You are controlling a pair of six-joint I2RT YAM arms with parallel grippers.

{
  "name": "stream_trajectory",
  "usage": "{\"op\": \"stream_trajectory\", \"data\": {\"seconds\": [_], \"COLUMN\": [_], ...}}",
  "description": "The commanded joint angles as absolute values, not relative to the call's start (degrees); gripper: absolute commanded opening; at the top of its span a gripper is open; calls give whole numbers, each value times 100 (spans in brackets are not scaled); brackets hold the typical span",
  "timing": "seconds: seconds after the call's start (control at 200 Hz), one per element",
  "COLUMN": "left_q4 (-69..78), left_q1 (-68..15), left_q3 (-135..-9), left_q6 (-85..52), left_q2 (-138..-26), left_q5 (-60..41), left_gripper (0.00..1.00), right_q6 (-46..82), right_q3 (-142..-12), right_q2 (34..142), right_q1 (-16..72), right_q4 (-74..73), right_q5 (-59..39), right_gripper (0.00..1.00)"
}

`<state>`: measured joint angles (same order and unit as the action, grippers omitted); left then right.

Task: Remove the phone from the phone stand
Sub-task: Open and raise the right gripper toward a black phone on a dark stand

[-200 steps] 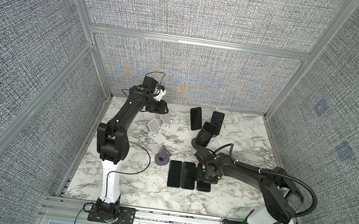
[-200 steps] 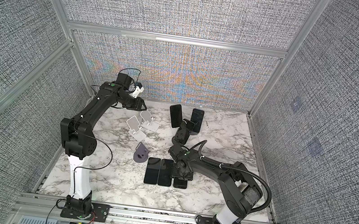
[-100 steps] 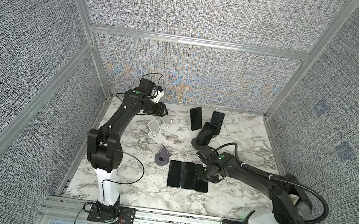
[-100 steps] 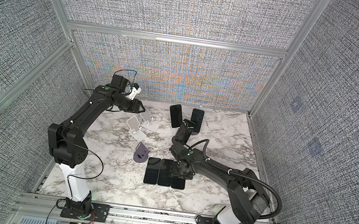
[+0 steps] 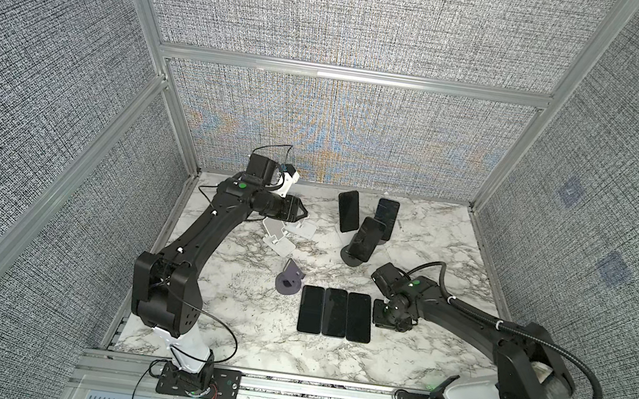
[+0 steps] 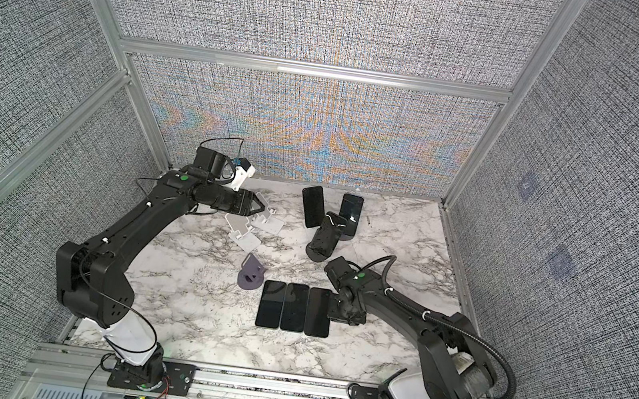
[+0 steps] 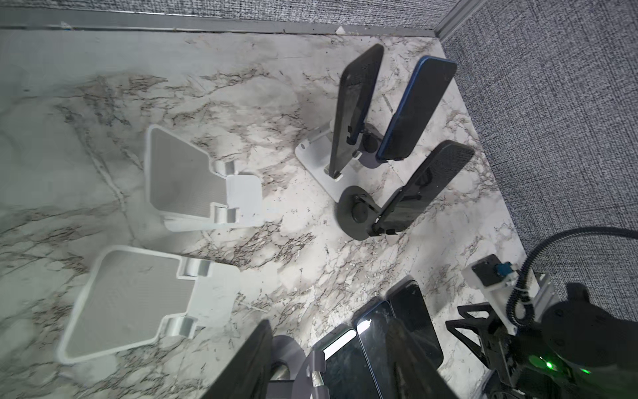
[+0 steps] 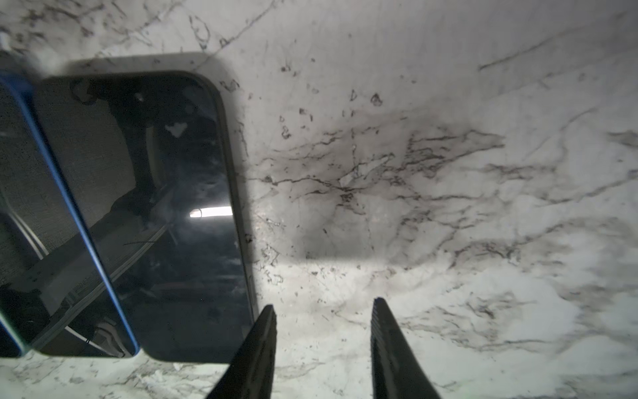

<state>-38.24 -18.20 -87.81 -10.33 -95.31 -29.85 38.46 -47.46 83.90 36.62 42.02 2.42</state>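
Three phones stand on phone stands at the back right: a black phone [image 5: 348,211] on a white stand [image 7: 310,155], a blue-edged phone [image 5: 385,219], and a black phone [image 5: 365,238] on a round black stand [image 7: 355,214]. Three more phones [image 5: 335,312] lie flat in a row near the front. My right gripper [image 5: 392,321] points down just right of that row, beside the rightmost flat phone [image 8: 172,214]. In the right wrist view the right gripper [image 8: 322,307] is open over bare marble. My left gripper [image 5: 301,211] hovers open by the empty white stands, holding nothing.
Two empty white stands [image 5: 277,237] [image 5: 301,227] sit at the back left of the marble table [image 5: 234,323]. A purple stand [image 5: 289,278] is left of the flat row. Grey fabric walls with aluminium posts close in three sides.
The right gripper let go of the third flat phone, which now lines up with the row, then moved right off it with its jaws narrower. The left arm's elbow swung outward.
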Motion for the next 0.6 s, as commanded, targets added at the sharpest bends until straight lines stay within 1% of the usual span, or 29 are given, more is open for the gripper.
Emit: {"op": "stream_trajectory", "data": {"seconds": [0.0,0.125,0.38,0.5,0.595], "left_q4": [-3225,-3083,-3091,-3153,-3343], "left_q1": [-1880,-1923,-1964,-1967,-1968], "left_q3": [-8429,-8160,-8175,-8222,-8290], "left_q6": [-1245,-1285,-1298,-1290,-1233], "left_q2": [-9323,-9242,-9270,-9228,-9114], "left_q5": [-3242,-3287,-3263,-3256,-3165], "left_gripper": [54,54,55,55,58], "right_q6": [3795,3815,3949,3977,4057], "right_q3": [-4729,-4771,-4797,-4840,-4931], "right_q2": [8559,8728,8817,8696,8473], "right_q1": [3691,3764,3869,3849,3837], "right_q4": [3887,3719,3728,3949,4173], "right_q5": [139,36,3,157,341], "right_gripper": [36,37,37,41,46]}}
